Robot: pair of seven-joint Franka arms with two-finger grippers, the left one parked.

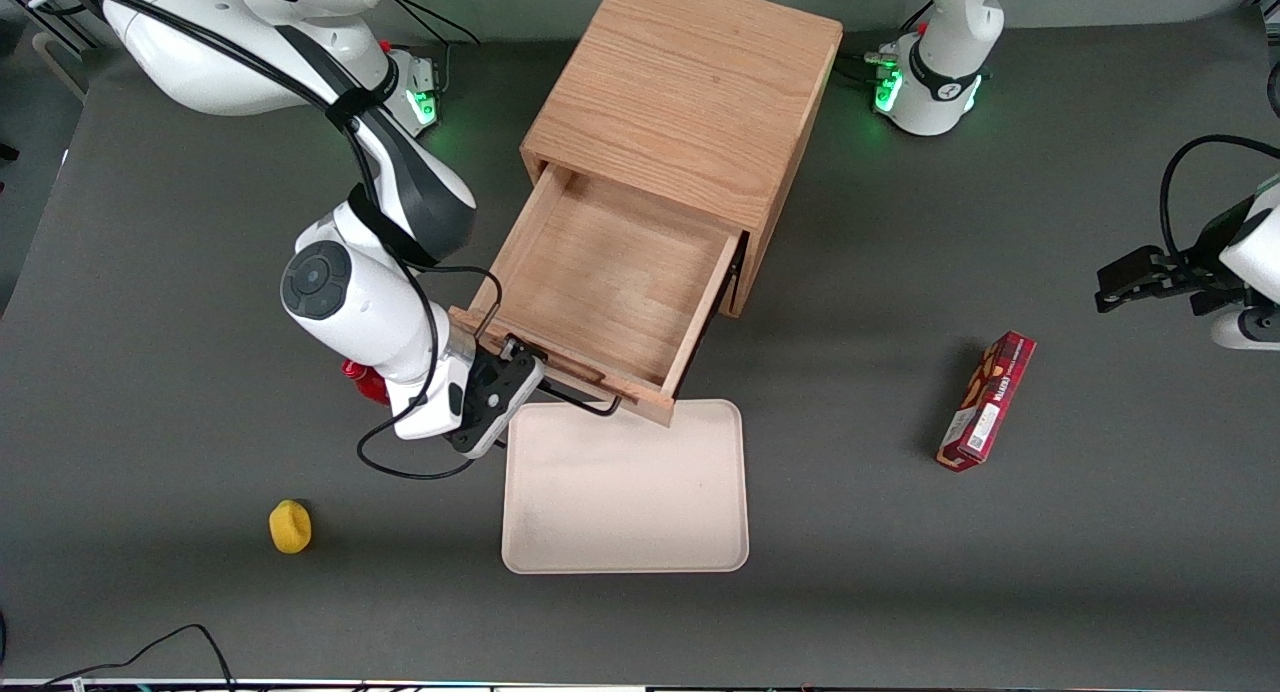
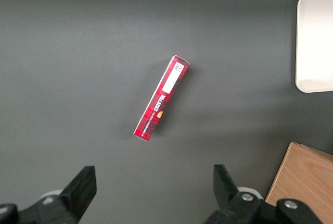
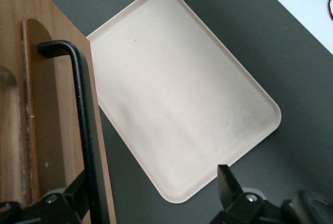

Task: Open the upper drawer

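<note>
Upper drawer [image 1: 610,282] of the wooden cabinet [image 1: 690,92] is pulled well out, inside bare wood, its front overhanging the rim of the beige tray [image 1: 625,542]. Cabinet sits mid-counter, close to the counter [image 1: 1050,572] edge farthest from the front camera. Black wire handle [image 1: 585,400] runs along the drawer front.

Pincer [image 1: 500,397] sits at the handle's end toward the working arm, fingers apart. In the wrist view one finger [image 3: 67,206] is touching the handle bar [image 3: 83,109] and the other finger [image 3: 231,190] hangs over the tray [image 3: 182,94], so nothing is clamped.

Tray lies flat on the counter directly in front of the drawer, nearer the front camera. Red snack box [image 1: 985,402] lies toward the parked arm's end, well apart from the tray; also seen from the left wrist [image 2: 161,99]. Small yellow object [image 1: 290,527] sits toward the working arm's end, near the front edge. Something red [image 1: 365,380] peeks out under the working arm's wrist, too hidden to identify.
</note>
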